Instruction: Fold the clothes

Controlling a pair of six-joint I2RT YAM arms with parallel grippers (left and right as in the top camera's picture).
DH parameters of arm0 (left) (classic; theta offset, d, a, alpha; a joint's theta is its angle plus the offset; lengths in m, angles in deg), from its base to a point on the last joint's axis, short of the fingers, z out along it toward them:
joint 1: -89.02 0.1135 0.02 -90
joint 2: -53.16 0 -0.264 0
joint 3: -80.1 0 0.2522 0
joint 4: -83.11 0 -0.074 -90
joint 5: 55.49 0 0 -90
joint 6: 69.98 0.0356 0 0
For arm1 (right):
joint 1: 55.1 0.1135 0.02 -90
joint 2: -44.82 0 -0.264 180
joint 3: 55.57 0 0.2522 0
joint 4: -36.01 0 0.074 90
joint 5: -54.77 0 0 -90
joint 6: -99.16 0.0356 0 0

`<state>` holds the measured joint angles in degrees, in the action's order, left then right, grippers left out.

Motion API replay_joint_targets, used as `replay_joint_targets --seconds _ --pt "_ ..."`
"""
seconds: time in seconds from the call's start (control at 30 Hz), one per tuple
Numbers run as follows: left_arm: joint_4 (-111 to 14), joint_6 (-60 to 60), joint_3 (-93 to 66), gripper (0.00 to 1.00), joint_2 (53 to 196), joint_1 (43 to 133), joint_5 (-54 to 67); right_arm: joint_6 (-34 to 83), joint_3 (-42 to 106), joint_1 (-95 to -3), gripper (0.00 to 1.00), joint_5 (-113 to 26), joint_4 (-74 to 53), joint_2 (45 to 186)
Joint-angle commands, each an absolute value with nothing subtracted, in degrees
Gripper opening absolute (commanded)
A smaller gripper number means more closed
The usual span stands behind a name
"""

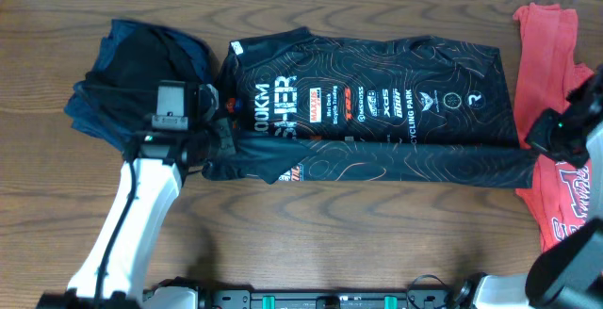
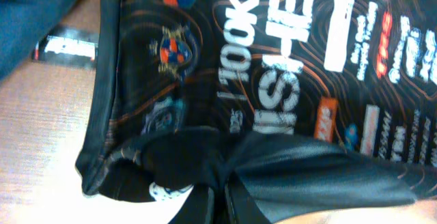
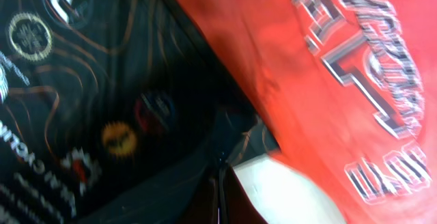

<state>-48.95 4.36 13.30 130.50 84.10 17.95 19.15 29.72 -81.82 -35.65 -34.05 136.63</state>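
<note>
Black jersey [image 1: 377,111] is laid lengthwise mid-counter [image 1: 330,243], lettering up. Its near long edge appears doubled over onto the body along a crease line. One lengthwise fold is judged to be in hand and not finished.

Left claw [image 1: 220,145] is at the jersey's left end. In the left wrist view it [image 2: 220,195] is seen clenched on a bunched black corner. Right claw [image 1: 539,143] is at the jersey's right end. In the right wrist view the fingers [image 3: 221,183] are pressed together on the black hem, beside the red cloth.

Navy garments [image 1: 132,83] are heaped at the left, touching the jersey's collar end. How neatly they are folded cannot be told. Red T-shirt [image 1: 551,55] lies rumpled at the right edge and is judged unfolded.

Left to do: crosswise folds on the jersey, then the red shirt.

No bin, basket or tray is seen; everything rests directly on the counter.
</note>
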Motion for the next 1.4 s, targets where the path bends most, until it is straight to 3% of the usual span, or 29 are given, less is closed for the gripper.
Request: replay_joint_targets --seconds 0.0,0.73,1.37 --pt "-50.98 3.81 13.30 0.06 133.84 84.34 19.35 19.11 29.63 -79.96 0.01 -35.89 -31.47 139.87" --pt "-71.05 3.81 13.30 0.07 148.01 84.34 19.39 21.17 29.63 -78.65 0.03 -37.25 -16.01 148.35" --pt "-67.97 3.02 13.30 0.06 148.01 84.34 24.40 21.30 29.61 -77.10 0.06 -36.55 -15.56 149.11"
